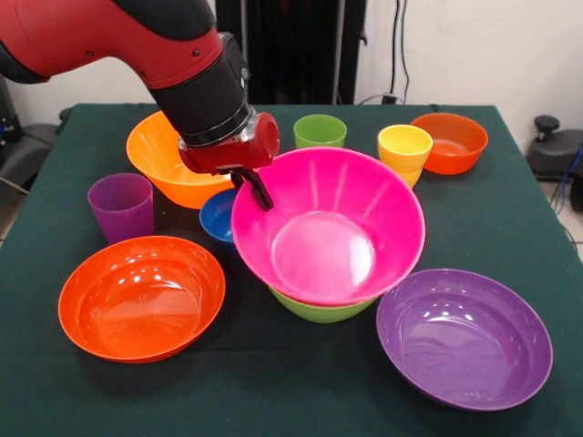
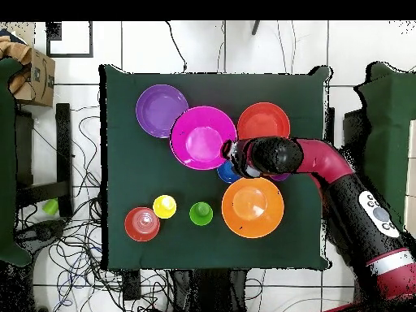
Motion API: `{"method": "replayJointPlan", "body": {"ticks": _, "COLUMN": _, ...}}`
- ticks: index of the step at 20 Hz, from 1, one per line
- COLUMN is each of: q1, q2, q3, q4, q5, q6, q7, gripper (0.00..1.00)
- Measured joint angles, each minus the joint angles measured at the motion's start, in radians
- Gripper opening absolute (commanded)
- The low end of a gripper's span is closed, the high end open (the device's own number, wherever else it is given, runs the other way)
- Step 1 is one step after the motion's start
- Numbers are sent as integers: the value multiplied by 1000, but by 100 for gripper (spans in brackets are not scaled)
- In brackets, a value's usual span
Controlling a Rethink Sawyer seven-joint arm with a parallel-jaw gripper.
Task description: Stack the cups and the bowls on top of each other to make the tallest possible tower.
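A green table (image 1: 273, 382) holds bright plastic bowls and cups, seen from across it, read left to right. At the near left sits a large red-orange bowl (image 1: 141, 298). Behind it stands a purple cup (image 1: 121, 206), and further back a large orange bowl (image 1: 168, 159). A small blue bowl (image 1: 219, 217) is tucked between these and the centre.

The red and black arm comes down from the upper left. Its gripper (image 1: 258, 189) sits at the left rim of the pink bowl (image 1: 328, 228), with one dark finger (image 1: 259, 190) lying over that rim. It appears to be pinching the rim, though the second finger is hidden.

The pink bowl rests, tilted, on the lime green bowl (image 1: 319, 309), forming the start of the tower. So the bowl's bulk lies to the right of the gripper, with the grip well off-centre.

Behind the pink bowl stand a green cup (image 1: 320, 131) and a yellow cup (image 1: 404, 150), then a small red-orange bowl (image 1: 449, 143) at the far right. A large purple bowl (image 1: 465, 337) sits at the near right.

Judging by the tilt, the bowl is not yet seated level.
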Motion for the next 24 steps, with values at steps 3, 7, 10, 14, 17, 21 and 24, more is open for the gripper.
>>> {"method": "replayJointPlan", "body": {"ticks": 3, "q1": 0, "q2": 0, "q3": -1, "q4": -1, "q5": -12, "q6": 0, "q7": 0, "gripper": 0}}
{"method": "replayJointPlan", "body": {"ticks": 7, "q1": 0, "q2": 0, "q3": -1, "q4": -1, "q5": -19, "q6": 0, "q7": 0, "gripper": 0}}
{"method": "replayJointPlan", "body": {"ticks": 10, "q1": 0, "q2": 0, "q3": -1, "q4": -1, "q5": -21, "q6": 0, "q7": 0, "gripper": 0}}
{"method": "replayJointPlan", "body": {"ticks": 14, "q1": 0, "q2": 0, "q3": -1, "q4": -1, "q5": -23, "q6": 0, "q7": 0, "gripper": 0}}
{"method": "replayJointPlan", "body": {"ticks": 17, "q1": -1, "q2": 5, "q3": -1, "q4": -1, "q5": -34, "q6": -13, "q7": 0, "gripper": 0}}
{"method": "replayJointPlan", "body": {"ticks": 21, "q1": -1, "q2": 17, "q3": -1, "q4": -1, "q5": -70, "q6": -80, "q7": 0, "gripper": 0}}
{"method": "replayJointPlan", "body": {"ticks": 24, "q1": -1, "q2": 23, "q3": -1, "q4": -1, "q5": -100, "q6": -149, "q7": 0, "gripper": 0}}
